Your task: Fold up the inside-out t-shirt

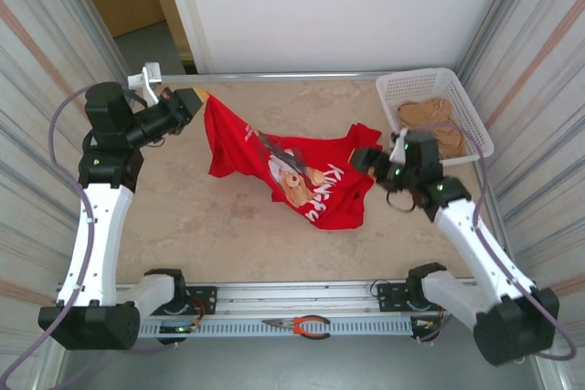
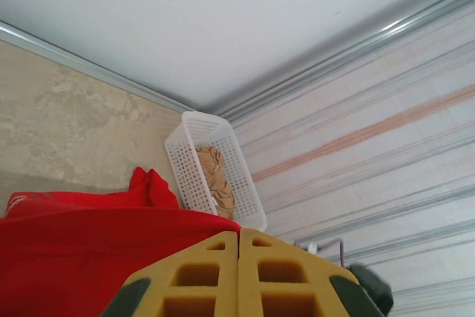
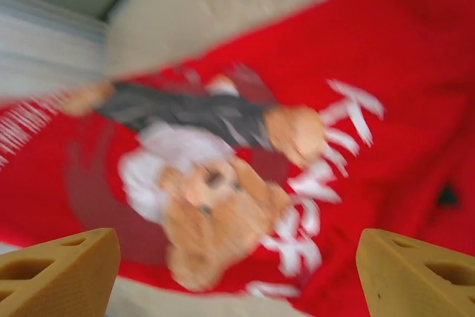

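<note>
Closest to the lens in the left wrist view, the left gripper (image 2: 239,241) has its yellow fingers pressed together, and they look clamped on an edge of the t-shirt (image 1: 302,175). From above, that red edge is lifted off the table (image 1: 183,226) at the far left. The rest of the shirt trails down and lies crumpled in the middle, with its bear print (image 1: 294,184) and white lettering facing up.

The right gripper (image 1: 367,160) hovers at the shirt's right side, over a bunched sleeve, with its fingers wide apart and nothing between them.

This looks like the spreading step, since no fold has been made. Next, the right gripper likely needs to pinch the opposite edge so both arms can pull the cloth flat.

Further out, a white basket (image 1: 475,125) holds a tan garment (image 1: 430,116), and pliers (image 1: 306,324) rest on the near rail.
</note>
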Motion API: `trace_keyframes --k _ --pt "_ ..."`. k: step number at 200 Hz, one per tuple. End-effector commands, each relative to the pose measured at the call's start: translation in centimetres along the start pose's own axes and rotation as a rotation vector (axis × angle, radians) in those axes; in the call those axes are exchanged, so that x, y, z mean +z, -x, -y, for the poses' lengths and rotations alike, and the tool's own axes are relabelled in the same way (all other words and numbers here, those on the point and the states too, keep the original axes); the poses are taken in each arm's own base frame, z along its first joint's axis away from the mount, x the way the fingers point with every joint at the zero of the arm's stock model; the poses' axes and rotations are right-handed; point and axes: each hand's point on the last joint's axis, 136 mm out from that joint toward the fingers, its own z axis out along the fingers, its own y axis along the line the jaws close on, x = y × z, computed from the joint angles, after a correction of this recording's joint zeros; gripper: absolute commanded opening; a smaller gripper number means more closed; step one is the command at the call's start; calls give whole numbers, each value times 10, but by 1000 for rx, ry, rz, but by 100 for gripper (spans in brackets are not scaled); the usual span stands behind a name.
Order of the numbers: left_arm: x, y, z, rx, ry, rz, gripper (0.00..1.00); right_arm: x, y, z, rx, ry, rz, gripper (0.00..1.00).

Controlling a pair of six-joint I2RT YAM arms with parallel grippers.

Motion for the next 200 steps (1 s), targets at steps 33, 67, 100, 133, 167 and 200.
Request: trace_keyframes --k 33,67,100,133,167,200 --pt "3 20 -9 30 30 33 0 21 -96 103 -6 -362 -148 85" --pt "4 18 -12 37 41 25 0 45 -101 100 17 -314 -139 85" --pt "5 17 -24 23 65 22 0 81 -89 70 0 -187 -140 56" --pt "3 34 -45 4 108 59 0 69 -29 10 -69 -57 -65 0" --pt "-9 82 -41 0 111 157 0 -39 106 -73 -83 110 223 0" --pt "-24 114 1 64 66 239 0 -139 177 -130 -66 283 405 0"
